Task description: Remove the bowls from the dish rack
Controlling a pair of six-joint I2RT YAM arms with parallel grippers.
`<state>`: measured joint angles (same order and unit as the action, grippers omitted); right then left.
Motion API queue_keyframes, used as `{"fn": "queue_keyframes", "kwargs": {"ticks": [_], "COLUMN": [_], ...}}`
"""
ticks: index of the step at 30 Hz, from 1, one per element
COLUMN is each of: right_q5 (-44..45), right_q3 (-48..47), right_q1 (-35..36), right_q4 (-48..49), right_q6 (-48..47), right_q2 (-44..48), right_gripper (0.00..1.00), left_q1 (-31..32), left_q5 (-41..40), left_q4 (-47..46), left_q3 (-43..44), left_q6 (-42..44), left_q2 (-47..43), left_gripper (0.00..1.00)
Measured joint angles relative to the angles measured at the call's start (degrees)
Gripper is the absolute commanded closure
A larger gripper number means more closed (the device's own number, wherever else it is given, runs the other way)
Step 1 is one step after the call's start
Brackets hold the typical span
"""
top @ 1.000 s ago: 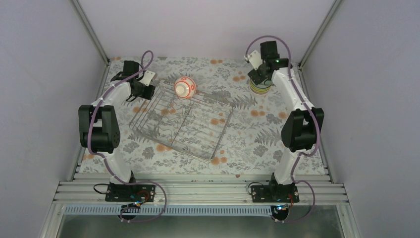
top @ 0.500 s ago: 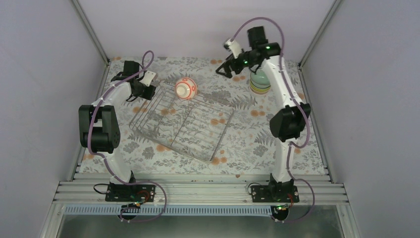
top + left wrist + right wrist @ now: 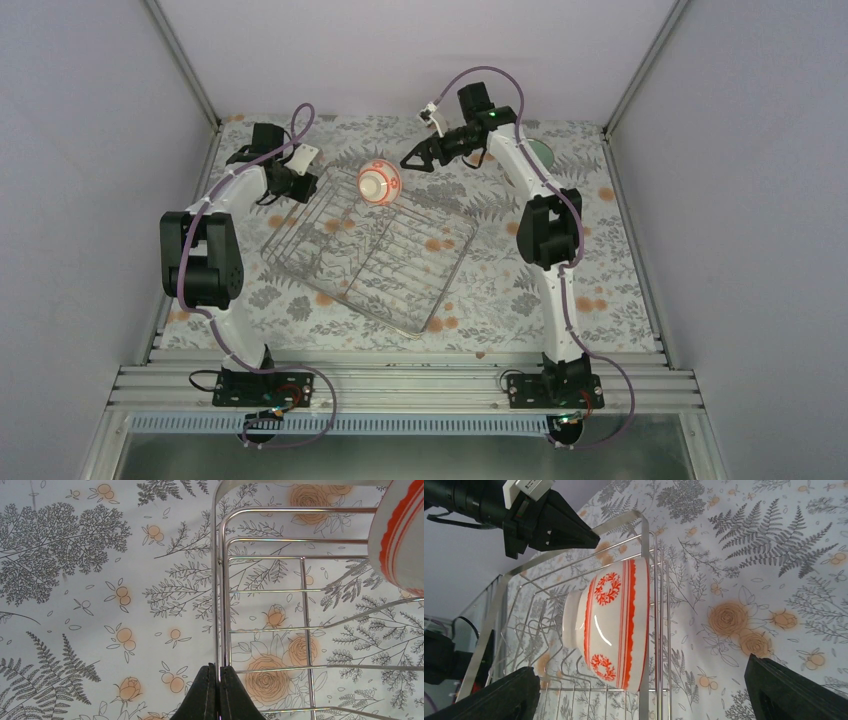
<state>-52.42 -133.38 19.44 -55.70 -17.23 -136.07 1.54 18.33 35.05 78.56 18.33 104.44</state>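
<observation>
The bowl (image 3: 377, 180) leans on edge at the rack's (image 3: 372, 258) 12 o'clock corner, where the wide-open, empty right gripper (image 3: 410, 162) could knock it rolling, though the left gripper (image 3: 218, 680) pinches the rim.

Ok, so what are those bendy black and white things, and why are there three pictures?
They are two robot arms, bolted to a table with a flowery cover. The wide picture comes from a camera up above. The other two come from small cameras on the arms' wrists, so each one looks where its gripper points. On the table sits a silver wire dish rack. A white bowl with orange-red patterns stands on its edge in the rack. The left gripper is pinched shut on the rack's rim. The right gripper is wide open, pointing at the bowl and holding nothing.
</observation>
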Motion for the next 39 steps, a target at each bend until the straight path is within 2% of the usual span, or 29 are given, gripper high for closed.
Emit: {"fn": "queue_keyframes", "kwargs": {"ticks": [18,24,26,32,39], "right_q5": [-11.63,-14.27,-15.04,-16.61,-17.68], "right_q3": [0.04,0.42,0.39,0.70,1.14], "right_q1": [1.25,1.97,1.99,1.95,1.99], "right_q4": [2.38,3.21,3.50,4.22,4.42], "right_q6": [4.28,5.29,5.55,6.64,6.86], "right_q2": [-7.37,-7.69,-7.67,-7.69,-7.69], "right_gripper": [0.01,0.04,0.08,0.37,0.42], "left_q1": [0.50,0.83,0.87,0.87,0.87], "left_q5": [0.39,0.42,0.44,0.59,0.66], "left_q4": [-0.02,-0.04,-0.13,-0.22,-0.26], "left_q3": [0.00,0.00,0.00,0.00,0.02], "left_q6": [0.17,0.28,0.31,0.31,0.33], "left_q2": [0.09,0.15,0.17,0.24,0.28], "left_gripper": [0.98,0.98,0.98,0.98,0.98]}}
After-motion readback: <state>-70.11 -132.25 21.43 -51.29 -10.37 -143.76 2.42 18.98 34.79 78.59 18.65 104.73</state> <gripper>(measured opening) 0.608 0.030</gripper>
